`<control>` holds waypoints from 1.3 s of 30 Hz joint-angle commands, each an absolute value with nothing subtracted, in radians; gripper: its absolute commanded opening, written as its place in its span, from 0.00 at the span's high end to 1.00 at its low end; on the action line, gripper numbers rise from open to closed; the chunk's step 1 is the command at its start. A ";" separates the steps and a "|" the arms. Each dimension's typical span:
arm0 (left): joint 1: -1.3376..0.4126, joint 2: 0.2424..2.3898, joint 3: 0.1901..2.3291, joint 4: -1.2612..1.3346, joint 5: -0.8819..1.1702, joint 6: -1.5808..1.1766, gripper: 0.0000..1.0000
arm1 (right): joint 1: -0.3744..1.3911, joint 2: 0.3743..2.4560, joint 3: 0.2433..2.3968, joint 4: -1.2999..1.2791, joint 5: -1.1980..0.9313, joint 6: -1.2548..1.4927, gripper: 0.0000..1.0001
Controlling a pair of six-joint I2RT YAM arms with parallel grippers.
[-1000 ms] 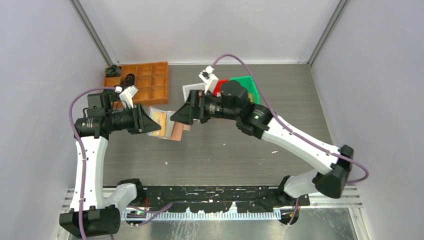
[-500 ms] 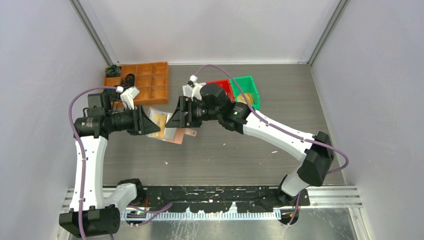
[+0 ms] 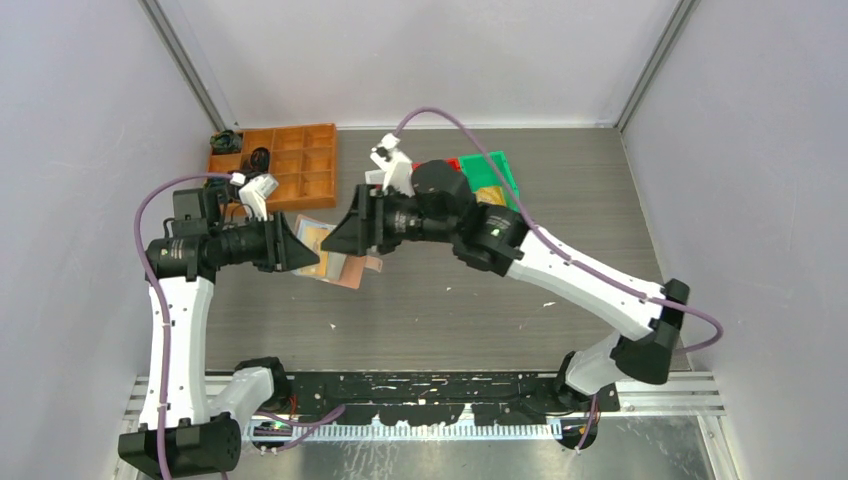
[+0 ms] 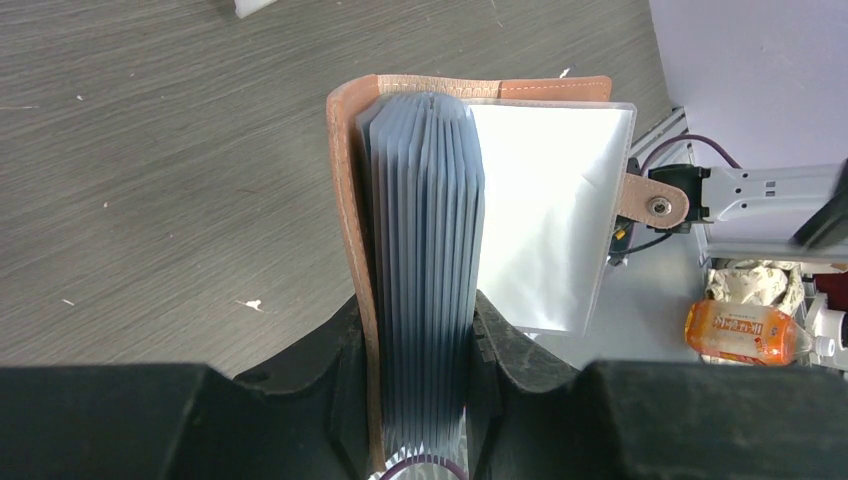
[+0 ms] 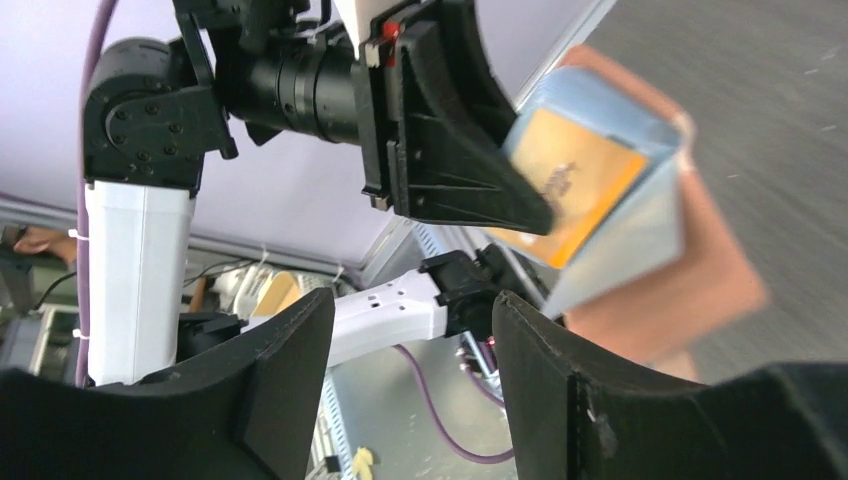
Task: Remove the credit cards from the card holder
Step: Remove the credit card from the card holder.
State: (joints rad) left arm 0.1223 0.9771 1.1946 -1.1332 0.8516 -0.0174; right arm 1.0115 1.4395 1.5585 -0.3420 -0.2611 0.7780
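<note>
Card holder (image 4: 347,200) is held over the bench (image 4: 150,150), with its stack of grey sleeves (image 4: 425,230) clenched by the left end effector (image 4: 418,320). The right end effector (image 5: 410,300) is partly open and empty, just beside it. A yellowish credit card (image 5: 565,185) is seen in one sleeve. For a clean pull, only the free edge of the card should be pinched, then drawn straight along its slot while the stack is kept steady. Compared with half a second earlier, the right elbow has been swung outward, while its end effector is hardly displaced.

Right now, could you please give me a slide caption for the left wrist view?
Left pincer clamps the pink card holder by its grey sleeves, one clear pocket splayed aside.
</note>
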 commanded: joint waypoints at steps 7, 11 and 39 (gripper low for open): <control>0.124 0.936 1.229 -1.082 0.944 0.018 1.00 | 1.057 1.588 1.536 -0.125 -0.323 0.907 0.37; 0.124 0.924 1.237 -1.083 1.019 0.009 0.97 | 1.043 1.553 1.427 -0.078 -0.322 0.921 0.37; 0.124 0.844 1.178 -0.776 1.465 -0.472 0.81 | 0.887 1.425 1.192 0.363 -0.525 1.121 0.49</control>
State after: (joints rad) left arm 0.1379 0.9031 1.1595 -0.8127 1.2575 -0.3672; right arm 0.9321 1.4452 1.1519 0.3264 -0.5854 1.1324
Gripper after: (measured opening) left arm 0.325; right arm 0.523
